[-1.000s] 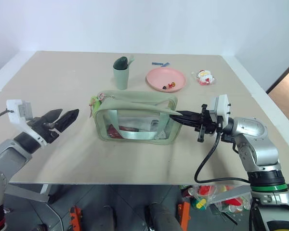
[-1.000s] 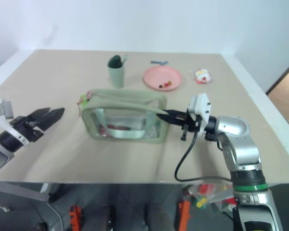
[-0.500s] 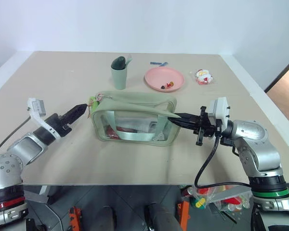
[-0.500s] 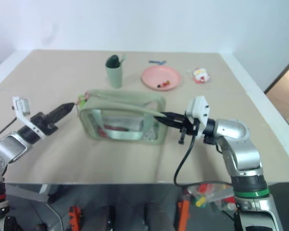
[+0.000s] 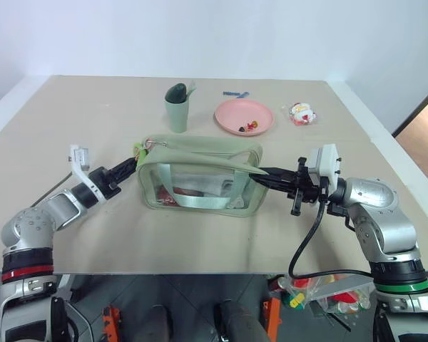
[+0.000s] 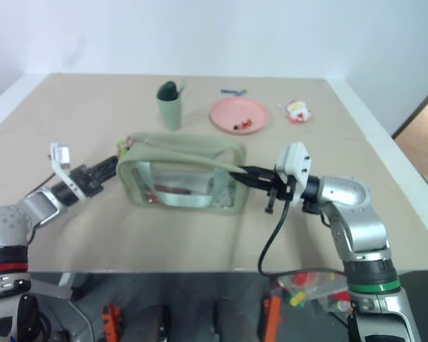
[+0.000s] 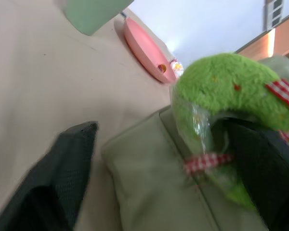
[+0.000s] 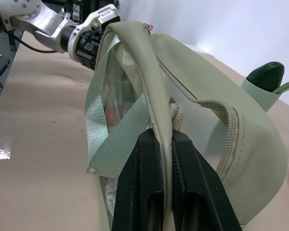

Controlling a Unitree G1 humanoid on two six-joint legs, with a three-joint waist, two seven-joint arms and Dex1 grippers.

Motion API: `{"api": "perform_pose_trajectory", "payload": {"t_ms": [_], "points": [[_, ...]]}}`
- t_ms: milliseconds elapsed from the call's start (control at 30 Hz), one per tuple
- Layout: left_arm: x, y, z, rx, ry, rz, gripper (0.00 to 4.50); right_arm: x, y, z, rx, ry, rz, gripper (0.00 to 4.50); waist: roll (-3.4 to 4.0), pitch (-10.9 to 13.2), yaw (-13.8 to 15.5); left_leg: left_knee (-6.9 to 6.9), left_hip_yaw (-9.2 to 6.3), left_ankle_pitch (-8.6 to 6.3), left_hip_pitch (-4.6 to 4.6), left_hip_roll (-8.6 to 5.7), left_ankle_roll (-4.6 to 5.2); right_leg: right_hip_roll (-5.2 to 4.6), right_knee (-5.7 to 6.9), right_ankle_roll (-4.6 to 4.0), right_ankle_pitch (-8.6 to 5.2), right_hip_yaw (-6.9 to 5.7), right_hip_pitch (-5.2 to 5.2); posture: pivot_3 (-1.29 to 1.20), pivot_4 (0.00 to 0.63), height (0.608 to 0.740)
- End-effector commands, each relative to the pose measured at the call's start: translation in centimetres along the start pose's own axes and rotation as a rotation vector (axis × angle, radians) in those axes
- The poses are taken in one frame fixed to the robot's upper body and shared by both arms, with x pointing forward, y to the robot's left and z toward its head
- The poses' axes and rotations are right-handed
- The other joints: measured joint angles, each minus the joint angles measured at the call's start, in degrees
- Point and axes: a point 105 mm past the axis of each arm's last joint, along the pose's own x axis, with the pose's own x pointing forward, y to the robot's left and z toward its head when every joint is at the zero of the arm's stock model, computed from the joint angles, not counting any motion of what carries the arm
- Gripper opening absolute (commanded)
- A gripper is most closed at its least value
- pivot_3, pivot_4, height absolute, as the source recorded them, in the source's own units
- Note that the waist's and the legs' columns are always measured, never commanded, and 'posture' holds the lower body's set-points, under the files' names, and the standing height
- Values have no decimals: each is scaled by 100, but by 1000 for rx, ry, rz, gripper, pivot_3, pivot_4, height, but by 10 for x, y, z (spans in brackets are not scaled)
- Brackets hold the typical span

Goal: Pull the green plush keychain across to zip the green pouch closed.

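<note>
Where the pouch stands: mid-surface, upright, clear window facing the robot.
Pouch (image 5: 200, 174): sage-green, boxy, strap across the window; zipper along the top, undone along nearly its whole length as seen in the right wrist view.
Keychain (image 7: 221, 101): lime-green plush with red-checked trim, hanging at the pouch's top left corner, against the fabric.
Left end effector (image 5: 128, 168): at the pouch's left end, fingers spread to either side of the keychain; one finger (image 7: 67, 163) stands apart from the plush, the other is close behind it; whether it touches cannot be told.
Right end effector (image 5: 260, 174): at the pouch's right end, fingers pressed together, pinching the pouch's edge strip beside the zipper end.
Cup (image 5: 177, 112): pale green, holding a dark green object, behind the pouch.
Plate (image 5: 245, 116): pink, small items on it, right of the cup.
Toy (image 5: 303, 113): small, red and white, right of the plate.
Surface (image 5: 93, 114): beige.
</note>
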Motion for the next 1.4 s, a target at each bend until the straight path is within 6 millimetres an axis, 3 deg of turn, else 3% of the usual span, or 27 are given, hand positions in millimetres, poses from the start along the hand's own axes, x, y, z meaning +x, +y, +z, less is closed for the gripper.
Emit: {"api": "perform_pose_trajectory", "payload": {"t_ms": [33, 233, 300, 567, 700, 833, 967, 1133, 1300, 1400], "points": [[4, -12, 12, 27, -31, -66, 2606, -2, -1, 9, -48, -8, -3, 0, 0, 0, -3, 0, 0, 0, -1, 0, 0, 1, 0, 0, 0, 0, -1, 0, 150, 740], [5, -26, 14, 16, -31, -139, 719, -3, -1, 7, -46, 2, -4, 0, 0, 0, 1, 0, -2, 0, -1, 0, 0, -1, 0, 1, 0, -1, 0, 0, 150, 740], [0, -42, 23, 40, -48, -190, 53, -3, -1, 7, -46, 6, -5, 0, 0, 0, 1, 0, -2, 0, -1, 0, 0, -1, 0, 2, 1, -1, 0, 0, 150, 740], [-7, -142, 59, 189, -73, -479, 53, -6, -2, 6, -46, 16, -10, 0, -1, 0, 4, 2, -4, 0, -9, -2, -1, -5, 0, 9, 2, -1, -1, 0, 150, 740], [10, -170, 56, 260, -41, -526, 53, -7, -2, 5, -48, 21, -9, 0, 0, 1, 5, 3, -1, 1, -2, -6, -1, -5, -1, 12, 3, 4, 3, 0, 150, 740], [38, -181, 31, 267, 36, -559, 53, -7, -3, 5, -52, 22, -11, 0, 0, 0, 12, 5, -4, 3, -3, -9, -5, -5, -1, 13, 4, 3, 5, 0, 150, 740], [56, -178, 9, 282, 117, -552, 53, -6, -2, 5, -55, 22, -12, 0, 1, 1, -5, 6, -1, 4, -5, -11, -6, -5, -3, 16, 5, 9, 4, 0, 150, 740], [70, -148, -7, 361, 200, -419, 53, -6, -2, 6, -61, 26, -29, 0, 2, 1, 8, -3, -8, 4, -3, -8, -6, 3, -1, 14, 4, 6, 0, 0, 150, 740], [63, -146, -10, 449, 266, -434, 1563, -6, -1, 7, -62, 27, -31, 0, 2, 1, 0, 1, -2, 4, -4, -10, -6, -1, -3, 14, 4, 12, 1, 0, 150, 740], [54, -147, -7, 513, 307, -440, 2736, -5, 0, 8, -62, 23, -28, 0, 2, 1, 1, 1, -3, 4, -3, -10, -6, 0, -3, 14, 4, 11, 1, 0, 150, 740]]}}
